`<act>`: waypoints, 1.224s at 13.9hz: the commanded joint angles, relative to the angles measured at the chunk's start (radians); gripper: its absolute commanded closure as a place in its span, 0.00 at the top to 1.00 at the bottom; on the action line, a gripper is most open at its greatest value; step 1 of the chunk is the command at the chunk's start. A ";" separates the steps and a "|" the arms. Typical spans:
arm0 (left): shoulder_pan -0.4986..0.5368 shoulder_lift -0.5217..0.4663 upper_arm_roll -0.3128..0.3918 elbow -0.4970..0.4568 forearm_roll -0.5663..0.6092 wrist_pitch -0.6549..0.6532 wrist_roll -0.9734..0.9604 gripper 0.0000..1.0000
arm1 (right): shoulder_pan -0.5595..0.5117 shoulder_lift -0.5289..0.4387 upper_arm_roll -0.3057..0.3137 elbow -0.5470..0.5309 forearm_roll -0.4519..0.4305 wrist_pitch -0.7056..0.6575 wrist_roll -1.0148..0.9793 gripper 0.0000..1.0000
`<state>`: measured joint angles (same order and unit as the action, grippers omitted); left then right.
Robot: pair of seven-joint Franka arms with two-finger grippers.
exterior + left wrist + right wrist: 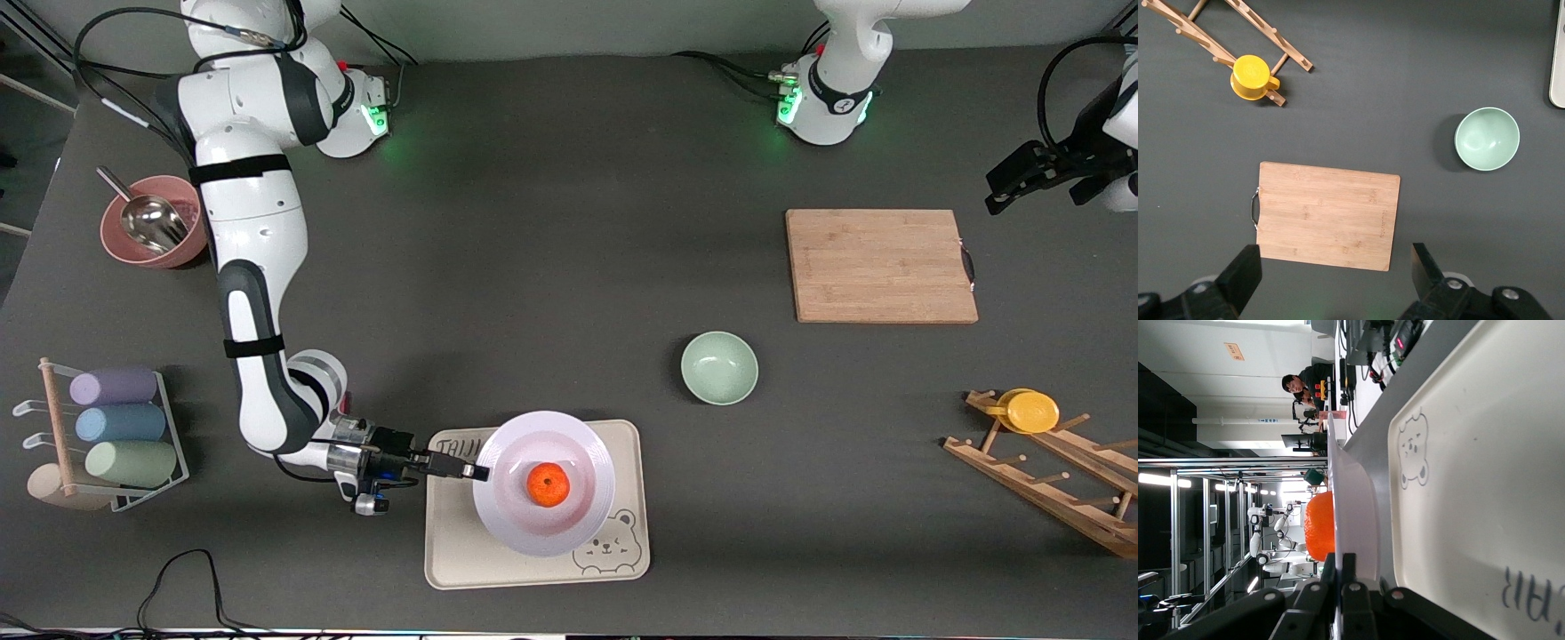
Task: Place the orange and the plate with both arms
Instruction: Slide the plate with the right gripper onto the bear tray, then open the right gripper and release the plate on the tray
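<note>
Pinching plate (544, 483) rim – right gripper (480, 472) fingers (1350, 600).

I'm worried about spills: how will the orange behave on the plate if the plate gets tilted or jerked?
The orange is round and sits loose in the plate centre, so it would probably roll. The shallow raised rim may catch it on slight tilts. The right gripper pinches only one edge, so sagging seems possible.

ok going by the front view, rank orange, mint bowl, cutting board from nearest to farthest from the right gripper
1. orange, on the plate the right gripper grips
2. mint bowl, farther from the camera
3. cutting board, toward the left arm's end
</note>
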<state>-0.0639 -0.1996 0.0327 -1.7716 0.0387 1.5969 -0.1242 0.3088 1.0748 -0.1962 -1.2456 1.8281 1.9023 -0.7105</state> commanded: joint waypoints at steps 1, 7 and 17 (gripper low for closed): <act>-0.007 -0.009 0.000 0.001 0.001 0.005 -0.017 1.00 | -0.007 0.050 -0.003 0.060 0.020 -0.022 0.013 0.00; -0.005 -0.009 0.001 0.007 0.001 0.006 -0.009 1.00 | -0.002 0.086 -0.002 0.052 0.014 -0.022 -0.032 0.00; -0.011 0.034 -0.030 0.027 0.001 0.046 -0.005 1.00 | 0.003 0.097 -0.002 0.052 -0.007 -0.020 -0.032 0.31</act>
<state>-0.0653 -0.1818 0.0033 -1.7699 0.0386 1.6291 -0.1243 0.3090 1.1457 -0.1975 -1.2265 1.8218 1.9004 -0.7342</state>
